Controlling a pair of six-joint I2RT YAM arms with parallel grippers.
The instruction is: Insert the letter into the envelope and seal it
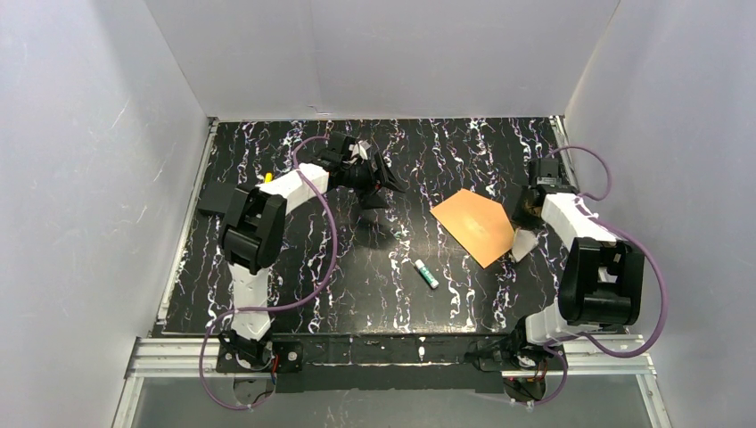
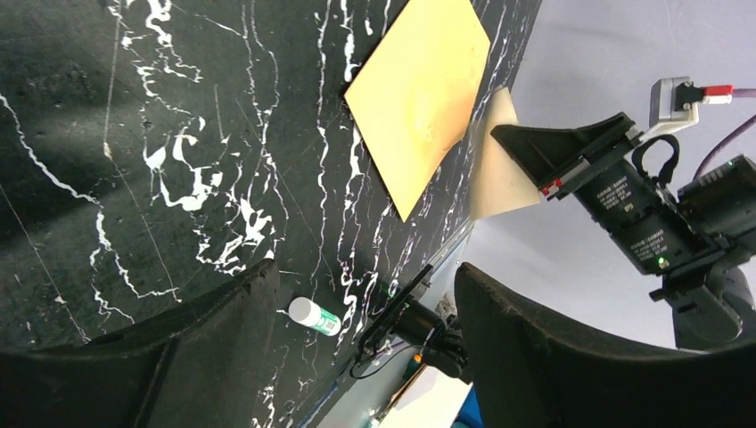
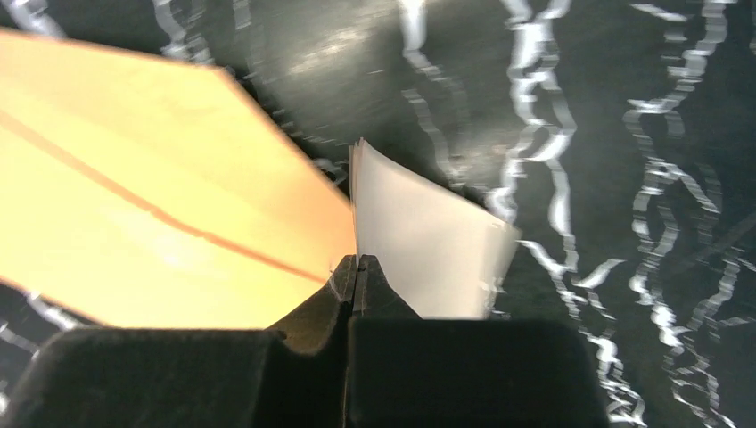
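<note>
We logged right gripper (image 3: 357, 267) pinching the letter (image 3: 428, 241) near the table (image 1: 357, 276) right edge, presumably to feed the envelope (image 1: 477, 223); left gripper (image 2: 365, 276) gaped wide, empty.

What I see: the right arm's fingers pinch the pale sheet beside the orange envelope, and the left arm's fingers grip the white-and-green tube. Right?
Not quite. The left arm's fingers are open and empty; the white-and-green tube lies on the table, as the top view shows. The right arm's fingers do pinch the pale sheet beside the orange envelope.
</note>
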